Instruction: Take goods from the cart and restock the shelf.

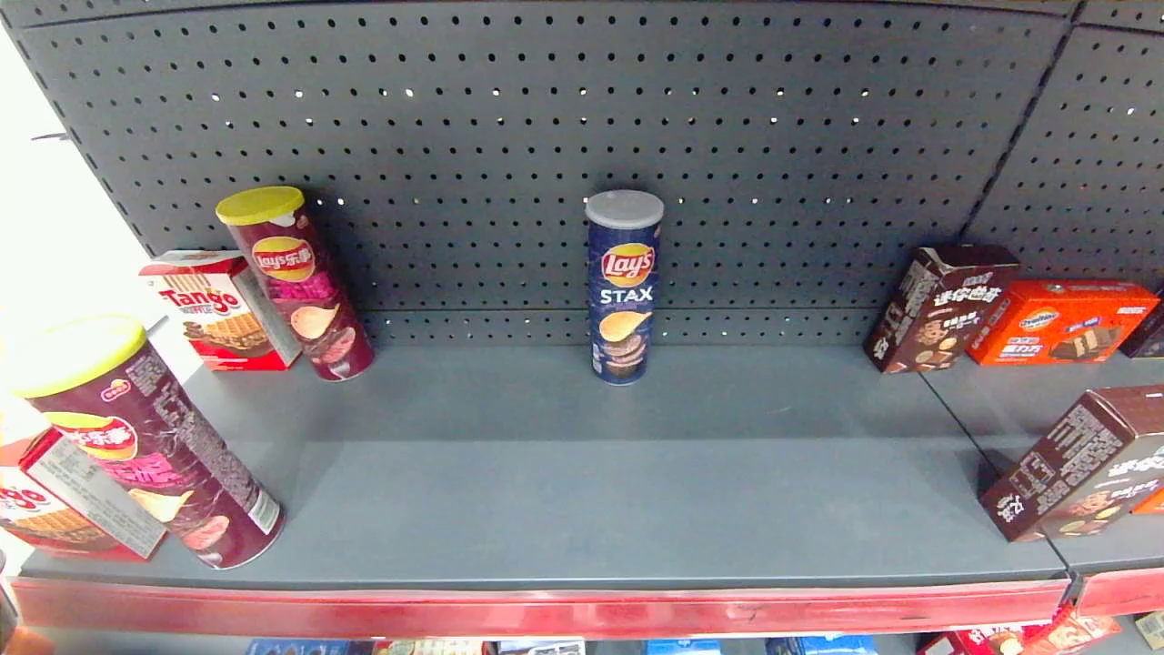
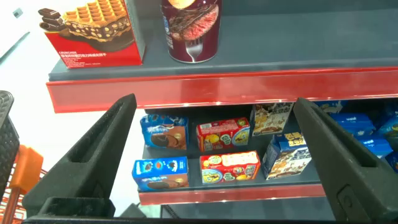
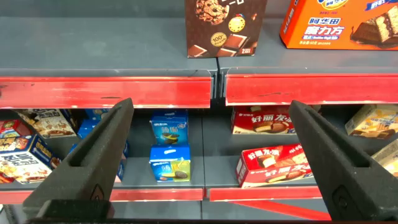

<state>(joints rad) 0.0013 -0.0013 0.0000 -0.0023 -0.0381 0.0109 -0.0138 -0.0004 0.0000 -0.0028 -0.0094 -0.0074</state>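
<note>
On the shelf [image 1: 582,491], centre: blue chip can [image 1: 624,287] upright before the pegboard [image 1: 546,109].
Left gripper [image 2: 214,106]: spread wide, empty, facing shelf front.
Right gripper [image 3: 211,104]: spread wide, empty.

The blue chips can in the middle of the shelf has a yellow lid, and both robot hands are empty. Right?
Not quite. The blue chips can has a grey lid, not yellow; the head view shows it. It does stand in the middle of the shelf, and the left gripper and right gripper are empty.
</note>
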